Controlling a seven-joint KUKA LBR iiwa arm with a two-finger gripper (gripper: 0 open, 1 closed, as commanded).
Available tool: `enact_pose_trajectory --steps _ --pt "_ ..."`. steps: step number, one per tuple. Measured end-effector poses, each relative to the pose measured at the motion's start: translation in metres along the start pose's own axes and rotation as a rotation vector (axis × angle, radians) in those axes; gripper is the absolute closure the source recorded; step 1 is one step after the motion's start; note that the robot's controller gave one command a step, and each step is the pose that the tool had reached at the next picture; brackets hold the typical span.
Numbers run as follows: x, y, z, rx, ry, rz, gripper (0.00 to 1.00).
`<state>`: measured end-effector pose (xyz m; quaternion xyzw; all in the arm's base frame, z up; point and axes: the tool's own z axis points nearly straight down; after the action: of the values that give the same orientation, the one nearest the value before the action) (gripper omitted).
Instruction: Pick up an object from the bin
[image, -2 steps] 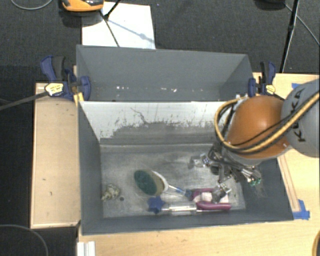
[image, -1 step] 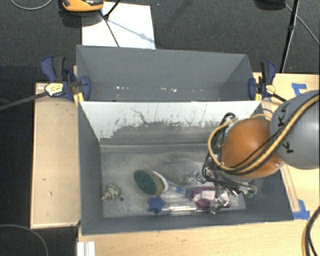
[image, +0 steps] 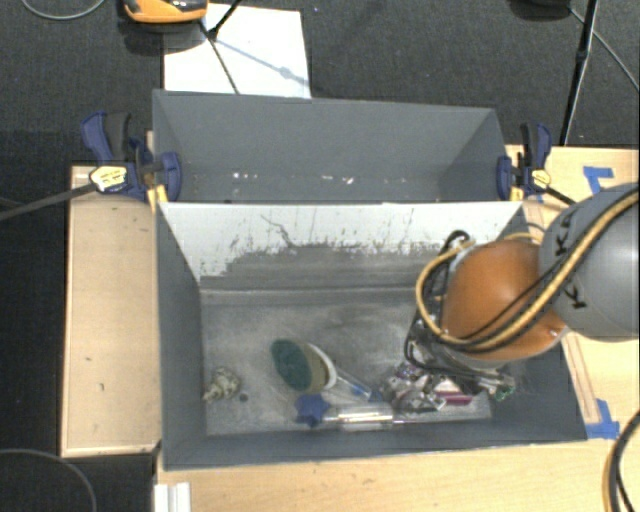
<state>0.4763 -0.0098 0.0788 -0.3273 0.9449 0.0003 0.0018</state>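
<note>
Several small things in grey bin (image: 330, 300), blue piece (image: 312, 407) beside clear tube (image: 352, 419) at 6 o'clock, pink-and-purple heap (image: 440, 398) at 4 o'clock under gripper (image: 432, 378), open or closed impossible to tell, beige lump (image: 222, 385) at 8 o'clock, green round brush (image: 295, 365) nearer centre

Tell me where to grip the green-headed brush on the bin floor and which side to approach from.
Probably the slim neck just behind the round head of the brush, from straight above, closing across it. The head looks too broad, and the handle's far end runs into the heap at the right.
</note>
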Motion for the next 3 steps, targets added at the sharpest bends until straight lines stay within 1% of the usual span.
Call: enact_pose_trajectory --steps 1,2,3 --pt "-0.005 -0.002 -0.003 0.009 -0.017 -0.001 0.0" --pt "0.029 -0.069 -0.004 0.005 0.001 0.074 0.0" --pt "0.027 -0.064 -0.003 0.0 0.002 0.066 1.0"
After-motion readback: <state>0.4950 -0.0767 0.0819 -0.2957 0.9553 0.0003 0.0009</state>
